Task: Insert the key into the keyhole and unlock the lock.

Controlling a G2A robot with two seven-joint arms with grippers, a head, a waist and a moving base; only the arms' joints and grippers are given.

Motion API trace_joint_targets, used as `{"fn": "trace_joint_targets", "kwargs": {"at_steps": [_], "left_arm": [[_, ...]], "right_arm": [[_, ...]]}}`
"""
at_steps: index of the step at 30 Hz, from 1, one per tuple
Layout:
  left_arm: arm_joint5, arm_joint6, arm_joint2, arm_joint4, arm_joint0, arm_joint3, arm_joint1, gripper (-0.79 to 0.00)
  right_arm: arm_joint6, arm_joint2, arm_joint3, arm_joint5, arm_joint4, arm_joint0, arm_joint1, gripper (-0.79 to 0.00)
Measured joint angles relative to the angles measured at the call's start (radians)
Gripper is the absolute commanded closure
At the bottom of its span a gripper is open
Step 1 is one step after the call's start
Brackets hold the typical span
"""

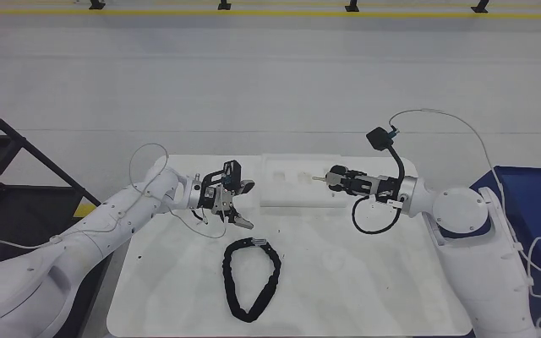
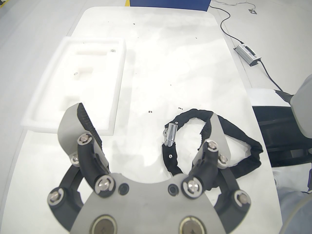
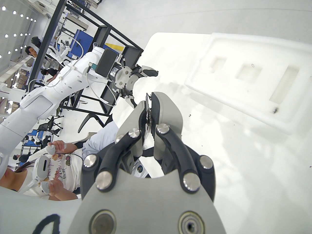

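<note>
The left pincer hangs wide open over the white surface. Ahead of it lies a black fabric-sleeved chain lock in a closed loop. The lock's silver metal cylinder is framed between the spread fingers. Facing it, well apart, the right pincer is clamped tight on a small metal key, held in the air with a white foam tray just beneath.
</note>
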Motion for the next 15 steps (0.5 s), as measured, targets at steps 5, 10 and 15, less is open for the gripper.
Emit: {"fn": "trace_joint_targets", "kwargs": {"at_steps": [5, 10, 15], "left_arm": [[0.14, -0.008, -0.017, 0.125, 0.044, -0.048, 0.001, -0.785], [0.165, 0.049, -0.015, 0.253, 0.081, -0.039, -0.011, -0.785], [0.144, 0.113, -0.003, 0.369, 0.095, 0.001, -0.037, -0.785]], "right_arm": [[0.0, 0.0, 0.0, 0.0, 0.0, 0.0, 0.0, 0.0], [0.0, 0.0, 0.0, 0.0, 0.0, 0.0, 0.0, 0.0], [0.0, 0.0, 0.0, 0.0, 0.0, 0.0, 0.0, 0.0]]}}
